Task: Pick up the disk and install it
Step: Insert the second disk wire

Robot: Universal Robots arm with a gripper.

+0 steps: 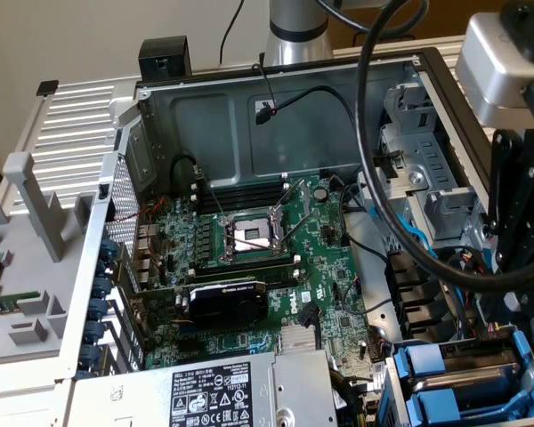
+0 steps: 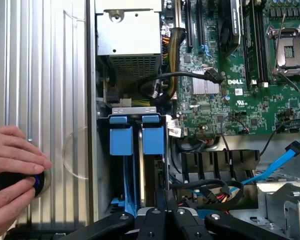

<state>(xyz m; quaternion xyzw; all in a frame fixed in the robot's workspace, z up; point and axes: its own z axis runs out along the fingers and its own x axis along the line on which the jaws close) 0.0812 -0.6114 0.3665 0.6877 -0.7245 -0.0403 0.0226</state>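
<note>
Inside the open grey metal computer case (image 1: pixel 249 116), the flat silver-metal disk (image 2: pixel 149 175) in its bright blue plastic carrier sits in the drive bay (image 2: pixel 132 110), below the empty black gripper.

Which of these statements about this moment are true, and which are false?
1. The processor socket is empty. True.
2. The gripper hangs over the processor socket. False: it is above the two blue carriers standing side by side.
3. The gripper's jaws are wide open. False: they are shut.
4. A person's hands rest on a round black object beside the case. True.
5. The power supply box lies outside the case. False: the power supply box, with its warning labels, sits inside the case next to the green board.
</note>
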